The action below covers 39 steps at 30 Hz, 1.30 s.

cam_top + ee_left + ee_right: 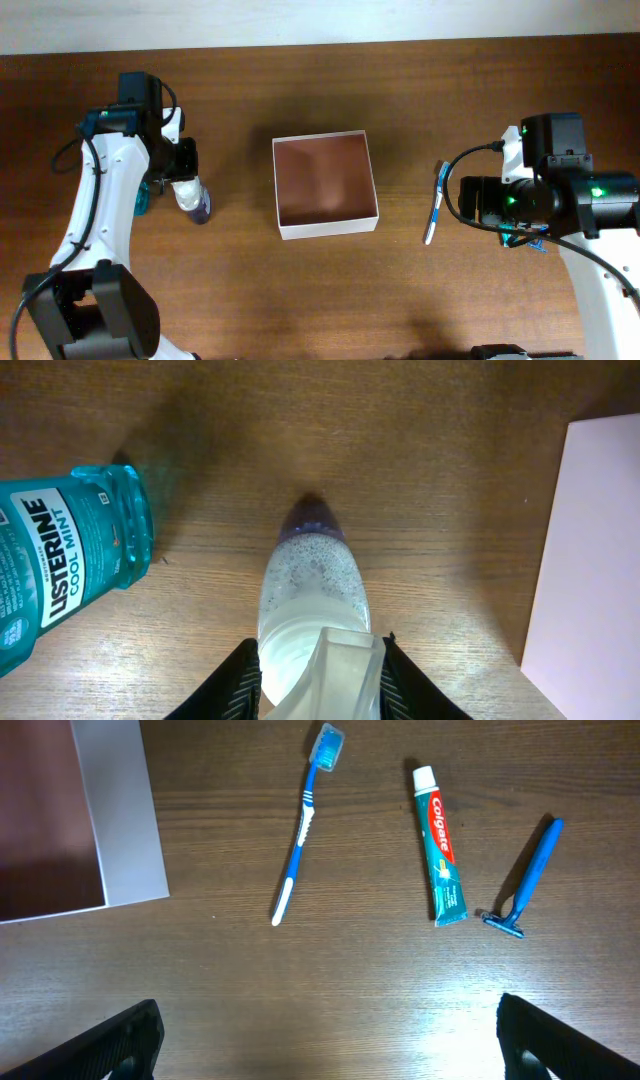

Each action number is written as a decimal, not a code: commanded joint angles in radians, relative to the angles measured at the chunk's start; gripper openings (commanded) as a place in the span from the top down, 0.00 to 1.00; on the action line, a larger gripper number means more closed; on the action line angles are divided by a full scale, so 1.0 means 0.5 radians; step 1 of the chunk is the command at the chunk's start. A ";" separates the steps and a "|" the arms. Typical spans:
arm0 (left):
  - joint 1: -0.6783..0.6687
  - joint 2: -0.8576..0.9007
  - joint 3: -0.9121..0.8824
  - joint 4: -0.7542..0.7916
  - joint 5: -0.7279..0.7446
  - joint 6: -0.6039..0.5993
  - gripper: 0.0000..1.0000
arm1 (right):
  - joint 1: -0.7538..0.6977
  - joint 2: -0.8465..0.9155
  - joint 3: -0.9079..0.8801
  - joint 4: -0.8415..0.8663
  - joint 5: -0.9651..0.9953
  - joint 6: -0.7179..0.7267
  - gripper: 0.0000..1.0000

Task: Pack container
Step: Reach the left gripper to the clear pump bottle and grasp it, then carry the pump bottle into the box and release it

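The container point(328, 228), a square shallow box with white walls and a reddish-brown inside, sits mid-table with nothing in it. Its wall also shows in the left wrist view point(590, 560) and the right wrist view point(120, 820). My left gripper point(183, 172) point(318, 682) is shut on the cap end of a clear bottle point(196, 204) point(310, 580) with a purple far end, left of the container. My right gripper point(478, 200) point(325, 1030) is open and empty above bare wood, right of the container.
A teal Listerine bottle point(140, 196) point(70, 560) lies just left of the held bottle. A blue toothbrush point(434, 205) point(305, 830), a Colgate toothpaste tube point(438, 845) and a blue razor point(525, 880) lie on the table right of the container.
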State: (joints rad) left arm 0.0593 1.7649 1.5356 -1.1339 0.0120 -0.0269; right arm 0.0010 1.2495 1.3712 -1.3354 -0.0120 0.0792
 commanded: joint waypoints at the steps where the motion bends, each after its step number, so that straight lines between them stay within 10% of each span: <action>1: -0.002 0.005 0.097 -0.040 0.016 0.001 1.00 | 0.011 0.003 0.040 -0.002 0.049 0.015 0.01; 13: -0.420 -0.008 1.066 -0.517 0.022 -0.072 1.00 | -0.079 -0.022 0.041 -0.008 0.050 0.034 0.01; 39: -1.253 0.603 1.093 0.199 0.014 -0.290 1.00 | -0.296 -0.140 0.041 -0.098 0.050 0.083 0.01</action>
State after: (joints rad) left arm -0.5697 2.0563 2.0617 -1.0683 0.0196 -0.1589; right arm -0.1390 1.1881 1.3727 -1.3834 0.0036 0.1097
